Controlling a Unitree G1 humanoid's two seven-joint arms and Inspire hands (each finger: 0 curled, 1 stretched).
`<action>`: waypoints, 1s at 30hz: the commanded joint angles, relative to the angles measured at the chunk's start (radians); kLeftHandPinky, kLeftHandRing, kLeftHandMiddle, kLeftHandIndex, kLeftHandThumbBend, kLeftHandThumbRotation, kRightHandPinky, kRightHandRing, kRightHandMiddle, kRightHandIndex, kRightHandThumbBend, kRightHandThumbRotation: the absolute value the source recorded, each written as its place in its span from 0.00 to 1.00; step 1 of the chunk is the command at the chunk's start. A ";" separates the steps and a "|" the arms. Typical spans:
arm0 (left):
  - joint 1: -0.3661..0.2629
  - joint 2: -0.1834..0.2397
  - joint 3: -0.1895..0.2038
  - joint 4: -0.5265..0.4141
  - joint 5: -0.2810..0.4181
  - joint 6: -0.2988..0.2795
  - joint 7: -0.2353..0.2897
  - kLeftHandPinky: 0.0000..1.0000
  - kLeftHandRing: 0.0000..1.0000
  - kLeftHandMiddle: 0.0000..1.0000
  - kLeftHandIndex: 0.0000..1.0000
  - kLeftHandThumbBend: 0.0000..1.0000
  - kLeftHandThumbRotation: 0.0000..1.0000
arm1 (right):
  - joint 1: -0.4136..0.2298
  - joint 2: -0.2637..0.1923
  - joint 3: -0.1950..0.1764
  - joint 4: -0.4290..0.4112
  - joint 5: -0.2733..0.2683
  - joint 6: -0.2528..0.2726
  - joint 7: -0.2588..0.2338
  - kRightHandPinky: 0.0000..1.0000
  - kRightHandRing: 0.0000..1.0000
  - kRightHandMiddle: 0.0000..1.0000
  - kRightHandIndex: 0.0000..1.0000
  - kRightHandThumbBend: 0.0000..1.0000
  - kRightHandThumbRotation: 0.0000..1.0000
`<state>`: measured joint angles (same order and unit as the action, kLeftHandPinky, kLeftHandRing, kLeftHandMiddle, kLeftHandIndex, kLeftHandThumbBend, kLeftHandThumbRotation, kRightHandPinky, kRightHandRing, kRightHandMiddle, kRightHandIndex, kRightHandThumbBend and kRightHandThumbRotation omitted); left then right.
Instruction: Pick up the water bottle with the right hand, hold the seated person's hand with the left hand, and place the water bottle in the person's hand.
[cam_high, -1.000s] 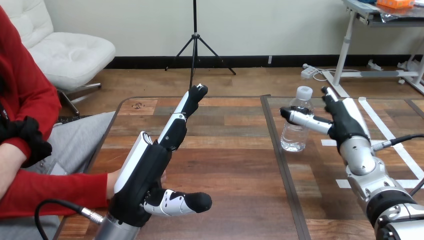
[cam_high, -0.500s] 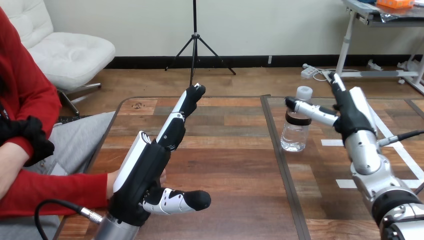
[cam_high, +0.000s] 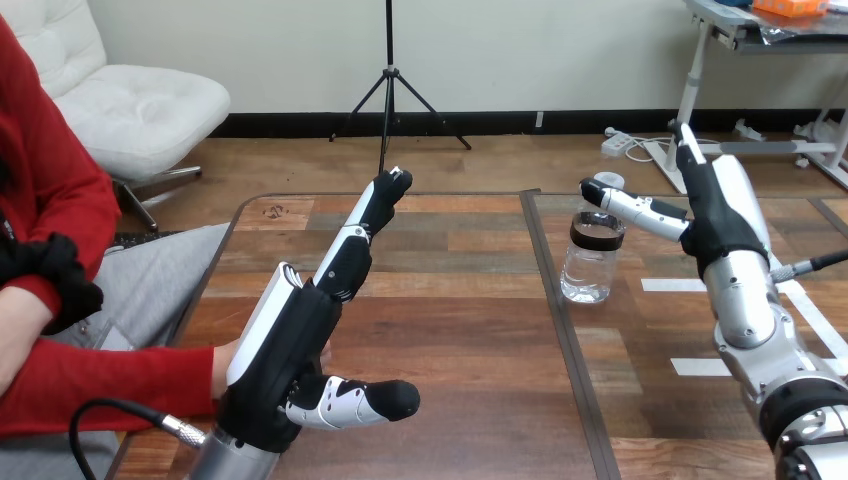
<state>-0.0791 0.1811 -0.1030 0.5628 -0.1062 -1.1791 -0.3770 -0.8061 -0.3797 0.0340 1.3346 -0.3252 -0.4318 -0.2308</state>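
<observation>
While the person's hand (cam_high: 226, 366) lies at the view's left, tucked against the back of the left hand (cam_high: 285, 345), I cannot tell whether the 2 touch. The left hand is spread flat, its fingers straight and pointing away across the tabletop (cam_high: 460, 300), thumb out to the side, and it grips nothing.

Right of the tabletop's seam, the water bottle (cam_high: 588, 270) stands upright, not yet lifted. The right hand (cam_high: 722, 215) is just beside it and high. Its fingers (cam_high: 688, 150) are straight and point away across the table, and its thumb (cam_high: 635, 208) reaches across in front of the bottle's neck, close under the cap. The hand is wide open and closed on nothing. Whether the thumb brushes the bottle, I cannot tell.

The risk I judge greatest is a tip-over. The hand sits near the bottle's top, so a squeeze or nudge there would push on a light, tall thing far above its base. A second risk is on the left: with no fingers curled round it, the person's hand could drift, leaving the handover no steady target.

Count: 1 water bottle, 2 robot hands, 1 person's hand by the left hand.
</observation>
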 joint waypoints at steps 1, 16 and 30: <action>-0.041 -0.002 0.000 -0.007 -0.009 -0.013 -0.002 1.00 1.00 1.00 1.00 1.00 0.76 | -0.040 -0.026 0.017 -0.057 -0.013 -0.043 -0.027 1.00 1.00 1.00 1.00 1.00 0.58; -0.044 -0.013 -0.001 -0.005 0.001 -0.022 0.001 1.00 1.00 1.00 1.00 1.00 0.76 | -0.072 -0.047 0.040 -0.066 -0.037 -0.037 -0.023 1.00 1.00 1.00 1.00 1.00 0.56; -0.039 -0.020 -0.002 -0.005 -0.002 -0.027 -0.001 1.00 1.00 1.00 1.00 1.00 0.76 | -0.108 -0.058 0.093 -0.059 -0.107 -0.027 -0.068 0.95 0.99 0.97 0.99 1.00 0.58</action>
<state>-0.0791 0.1698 -0.1054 0.5629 -0.1072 -1.1848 -0.3825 -0.8096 -0.4076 0.0986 1.3069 -0.4027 -0.4531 -0.2537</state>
